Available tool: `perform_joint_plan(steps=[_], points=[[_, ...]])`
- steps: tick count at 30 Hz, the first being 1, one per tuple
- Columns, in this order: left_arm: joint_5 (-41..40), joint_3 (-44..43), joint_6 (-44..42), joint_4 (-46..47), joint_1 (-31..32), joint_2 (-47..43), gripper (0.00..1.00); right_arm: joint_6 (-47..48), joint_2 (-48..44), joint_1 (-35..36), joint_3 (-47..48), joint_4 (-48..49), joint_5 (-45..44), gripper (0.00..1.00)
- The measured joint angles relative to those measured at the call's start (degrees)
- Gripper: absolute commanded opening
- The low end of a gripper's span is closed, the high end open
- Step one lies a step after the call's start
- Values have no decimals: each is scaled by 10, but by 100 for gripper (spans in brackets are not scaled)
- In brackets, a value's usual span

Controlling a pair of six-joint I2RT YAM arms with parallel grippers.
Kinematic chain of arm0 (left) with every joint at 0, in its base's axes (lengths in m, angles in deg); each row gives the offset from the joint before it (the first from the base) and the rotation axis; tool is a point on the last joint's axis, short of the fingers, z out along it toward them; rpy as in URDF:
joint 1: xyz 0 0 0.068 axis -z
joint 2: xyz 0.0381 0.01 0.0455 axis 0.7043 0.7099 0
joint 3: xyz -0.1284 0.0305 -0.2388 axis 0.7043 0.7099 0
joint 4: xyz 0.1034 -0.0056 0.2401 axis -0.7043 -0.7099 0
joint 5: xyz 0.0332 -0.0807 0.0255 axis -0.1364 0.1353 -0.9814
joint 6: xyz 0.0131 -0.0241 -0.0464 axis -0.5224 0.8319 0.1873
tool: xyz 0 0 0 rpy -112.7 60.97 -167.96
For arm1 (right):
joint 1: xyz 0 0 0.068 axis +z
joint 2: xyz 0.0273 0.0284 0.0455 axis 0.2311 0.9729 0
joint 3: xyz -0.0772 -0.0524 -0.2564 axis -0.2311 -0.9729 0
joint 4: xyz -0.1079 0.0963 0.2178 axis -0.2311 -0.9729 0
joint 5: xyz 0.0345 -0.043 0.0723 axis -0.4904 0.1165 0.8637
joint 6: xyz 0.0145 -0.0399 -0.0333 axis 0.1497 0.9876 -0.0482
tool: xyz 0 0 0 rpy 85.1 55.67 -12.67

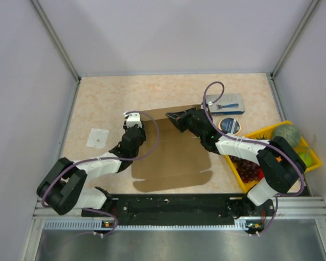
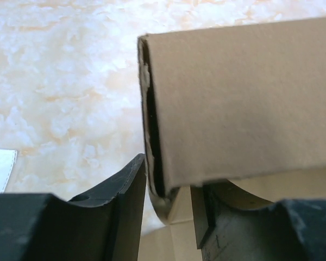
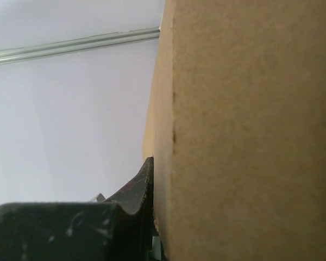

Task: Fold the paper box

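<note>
Looking down, we see the paper box (image 1: 174,160) mid-table, long axis left-right. Our left gripper (image 1: 135,122), half-open, straddles its raised far-left corner; our right gripper (image 1: 175,117) pinches the far wall.

A lab robot cell: plain white panel walls (image 1: 168,32), aluminium framing (image 1: 57,41), marble-patterned tabletop (image 1: 108,98).

Mid-table, paper box (image 1: 171,157); small packet (image 1: 98,138) to its left, basket (image 1: 314,161) to its right, flat package (image 1: 226,102) seemingly behind-right.
</note>
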Motion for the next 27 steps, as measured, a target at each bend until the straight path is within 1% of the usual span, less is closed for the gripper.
perform_joint_plan(steps=[6, 8, 11, 13, 14, 15, 18, 20, 23, 24, 25, 26, 27], points=[[-60, -11, 28, 36, 8, 47, 37, -2, 0, 0, 0, 0, 2, 0], [-77, -24, 30, 39, 10, 68, 32, -2, 0, 0, 0, 0, 1, 0], [-99, -47, 34, 36, 17, 91, 28, -7, 0, -1, 0, 0, -7, 0], [-116, -62, 37, 23, 21, 103, 21, -9, 0, -2, 0, 0, -13, 0], [-125, -70, 40, 16, 23, 109, 15, -10, 0, -3, 0, 0, -16, 0], [-135, -77, 43, 10, 24, 115, 0, -11, 0, -3, 0, 0, -18, 0], [-180, -125, 68, -28, 31, 150, 0, -13, 0, -5, 0, 0, -26, 0], [-201, -158, 100, -66, 38, 169, 0, -14, 0, -10, 0, -1, -34, 0], [-229, -168, 127, -87, 51, 175, 0, -15, 0, -14, 0, -3, -35, 0], [-234, -166, 132, -86, 53, 175, 3, -15, 0, -14, 0, -3, -35, 0], [-237, -164, 133, -84, 54, 175, 24, -15, 0, -14, 1, -3, -33, 0], [-237, -161, 133, -78, 54, 175, 35, -15, 0, -14, 1, -3, -33, 0], [-236, -156, 133, -70, 54, 173, 44, -15, 0, -14, 1, -3, -32, 0]])
